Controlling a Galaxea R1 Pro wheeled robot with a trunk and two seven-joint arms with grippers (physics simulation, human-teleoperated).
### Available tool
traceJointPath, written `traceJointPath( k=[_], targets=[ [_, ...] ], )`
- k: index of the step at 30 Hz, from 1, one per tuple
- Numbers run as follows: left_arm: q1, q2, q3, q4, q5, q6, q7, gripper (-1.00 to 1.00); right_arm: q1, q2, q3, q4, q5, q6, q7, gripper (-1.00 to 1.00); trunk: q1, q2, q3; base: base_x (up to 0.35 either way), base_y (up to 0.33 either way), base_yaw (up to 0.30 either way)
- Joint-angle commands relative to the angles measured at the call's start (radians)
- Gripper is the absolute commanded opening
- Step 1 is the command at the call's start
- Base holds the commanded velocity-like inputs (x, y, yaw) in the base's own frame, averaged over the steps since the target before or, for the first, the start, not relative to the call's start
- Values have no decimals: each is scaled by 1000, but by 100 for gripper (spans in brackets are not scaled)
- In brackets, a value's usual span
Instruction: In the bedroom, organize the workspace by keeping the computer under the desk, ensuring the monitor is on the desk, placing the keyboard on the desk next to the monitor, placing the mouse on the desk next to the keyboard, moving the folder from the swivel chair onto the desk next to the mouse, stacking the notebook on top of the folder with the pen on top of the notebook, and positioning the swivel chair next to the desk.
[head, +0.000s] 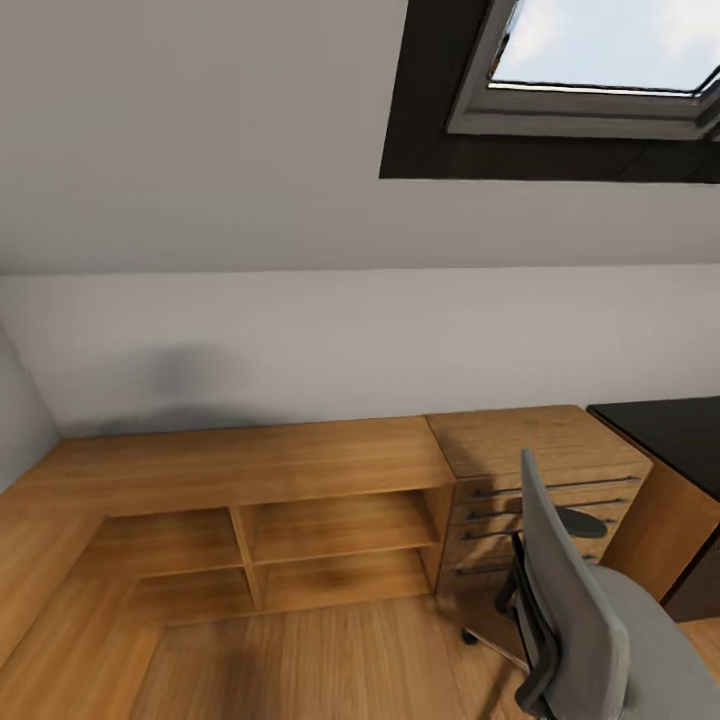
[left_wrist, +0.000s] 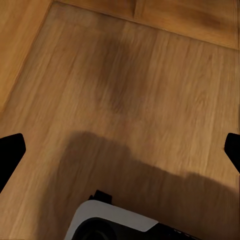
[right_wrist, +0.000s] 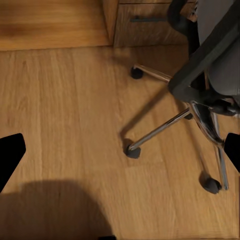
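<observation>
The swivel chair (head: 585, 610) stands on the wooden floor (left_wrist: 150, 100) near the black surface (head: 670, 430); its seat is largely hidden, so probably nothing is arranged yet. Both end effectors hang spread apart, empty.

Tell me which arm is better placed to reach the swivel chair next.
Right, probably. The swivel chair sits at the head view's right, and the right gripper looks down on its metal base. The left gripper faces bare wooden floor.
</observation>
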Motion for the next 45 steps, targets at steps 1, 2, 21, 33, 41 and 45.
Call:
traceJointPath(
  k=[1, 2, 21, 33, 41, 45],
  targets=[
    [-1, 0, -1, 0, 0, -3, 2, 100, -1, 0, 2, 2, 6, -2, -8, 100, 1, -2, -2, 7, 4, -273],
    [-1, 0, 0, 0, 0, -3, 2, 100, -1, 0, 2, 2, 6, -2, -8, 100, 1, -2, -1, 5, 3, -273],
    [-1, -1, -1, 0, 0, -2, 2, 100, -1, 0, 2, 2, 6, -2, -8, 100, 1, -2, 6, 10, 69, -273],
    [-1, -1, -1, 0, 0, -2, 2, 100, -1, 0, 2, 2, 6, -2, -8, 100, 1, -2, 2, 28, 72, -254],
    [-1, -1, -1, 0, 0, -2, 2, 100, -1, 0, 2, 2, 6, -2, -8, 100, 1, -2, -8, 1, 132, -190],
    [-1, -1, -1, 0, 1, -2, 2, 100, -1, 0, 2, 2, 6, -2, -8, 100, 1, -2, -12, 0, 83, -180]
  ],
)
